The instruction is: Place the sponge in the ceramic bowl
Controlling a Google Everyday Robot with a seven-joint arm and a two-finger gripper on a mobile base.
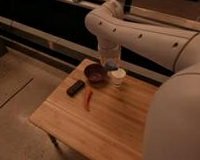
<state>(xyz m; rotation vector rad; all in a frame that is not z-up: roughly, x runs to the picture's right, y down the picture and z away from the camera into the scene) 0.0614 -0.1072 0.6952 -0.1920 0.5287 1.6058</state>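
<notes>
The dark reddish-brown ceramic bowl (95, 73) sits at the far edge of the wooden table (111, 125). My gripper (110, 62) hangs from the white arm high above the table. It is shut on the small blue-grey sponge (112, 66), which is held clear of the table between the bowl and a white cup. The wrist hides most of the fingers.
A white cup (118, 77) stands right beside the bowl on its right. A flat black rectangular object (75, 87) and a thin orange-red stick (87, 99) lie left of the table's centre. A dark rail and wall run behind the table.
</notes>
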